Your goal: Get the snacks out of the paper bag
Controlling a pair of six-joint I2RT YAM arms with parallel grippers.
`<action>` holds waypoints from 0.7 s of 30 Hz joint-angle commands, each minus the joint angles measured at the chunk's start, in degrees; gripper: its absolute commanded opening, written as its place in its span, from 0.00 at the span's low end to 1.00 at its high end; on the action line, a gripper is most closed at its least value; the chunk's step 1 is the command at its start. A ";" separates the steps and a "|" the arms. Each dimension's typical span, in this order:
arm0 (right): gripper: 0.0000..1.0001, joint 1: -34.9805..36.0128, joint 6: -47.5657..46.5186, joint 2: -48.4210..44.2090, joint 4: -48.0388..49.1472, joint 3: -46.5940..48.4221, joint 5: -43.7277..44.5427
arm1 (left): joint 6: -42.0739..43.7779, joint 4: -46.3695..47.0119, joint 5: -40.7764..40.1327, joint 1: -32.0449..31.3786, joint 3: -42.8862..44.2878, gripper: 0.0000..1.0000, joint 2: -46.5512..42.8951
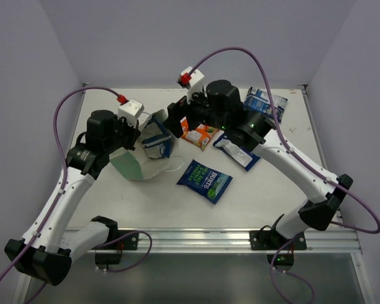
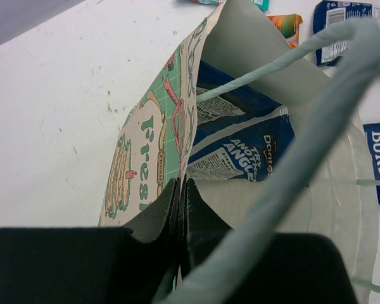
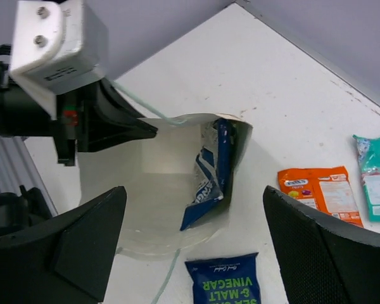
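White links (image 1: 60,202), black joints (image 1: 101,123), purple cables (image 1: 240,49); red plugs (image 1: 121,97) at ten o'clock of white housings (image 1: 132,109); black mesh-textured fingers (image 3: 329,253).

I call this robotics lab cell: white surface (image 1: 145,202) boxed by blank pale walls (image 1: 177,38), aluminium rail (image 1: 196,238) along near edge, left arm (image 1: 63,196) and right arm (image 1: 297,168) bolted there, purple cables (image 1: 234,49) looping above.
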 commanded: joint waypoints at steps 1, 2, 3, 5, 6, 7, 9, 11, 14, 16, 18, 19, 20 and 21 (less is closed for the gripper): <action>0.91 2.10 1.50 1.29 -2.40 0.06 -1.28 | -0.78 2.98 -0.27 0.09 0.38 0.00 0.27; 0.91 2.55 1.77 1.55 -2.31 -0.21 -1.55 | -0.78 3.07 -0.19 0.09 0.47 0.00 0.36; 0.91 2.90 1.95 2.43 -2.05 -0.73 -1.90 | -0.78 3.07 -0.27 0.09 0.47 0.00 0.36; 0.90 3.43 2.91 3.40 -1.79 -1.17 -4.09 | -0.78 3.07 -0.10 0.09 0.56 0.00 0.45; 0.90 3.61 3.09 4.36 -0.83 -2.04 -4.80 | -0.78 3.07 -0.01 0.09 0.56 0.00 0.45; 0.89 3.78 3.61 4.80 -0.21 -2.40 -5.85 | -0.78 3.07 -0.01 0.09 0.56 0.00 0.45; 0.89 3.70 3.71 6.12 0.41 -2.49 -6.04 | -0.60 3.07 0.08 0.09 0.47 0.00 0.54; 0.88 3.70 3.71 8.49 0.41 -2.14 -5.95 | -0.60 3.07 -0.01 0.09 0.56 0.00 0.54; 0.87 3.70 3.62 10.96 1.11 -2.05 -5.95 | -0.69 2.98 0.16 0.09 0.56 0.00 0.45; 0.87 3.70 3.71 12.18 1.82 -2.14 -5.34 | -0.69 2.72 0.25 0.09 0.38 0.00 0.36; 0.87 3.61 4.06 13.86 2.17 -2.14 -2.63 | -0.60 2.63 0.34 0.09 0.38 0.00 0.01; 0.87 3.61 4.41 14.38 2.52 -2.49 -1.22 | -0.51 2.54 0.43 0.09 0.30 0.00 -0.17; 0.88 3.61 4.67 15.17 2.96 -2.67 0.71 | -0.51 2.54 0.43 0.09 0.21 0.00 -0.52; 0.88 3.69 5.28 15.62 3.05 -3.28 5.34 | -0.42 2.37 0.43 0.09 0.03 0.00 -0.69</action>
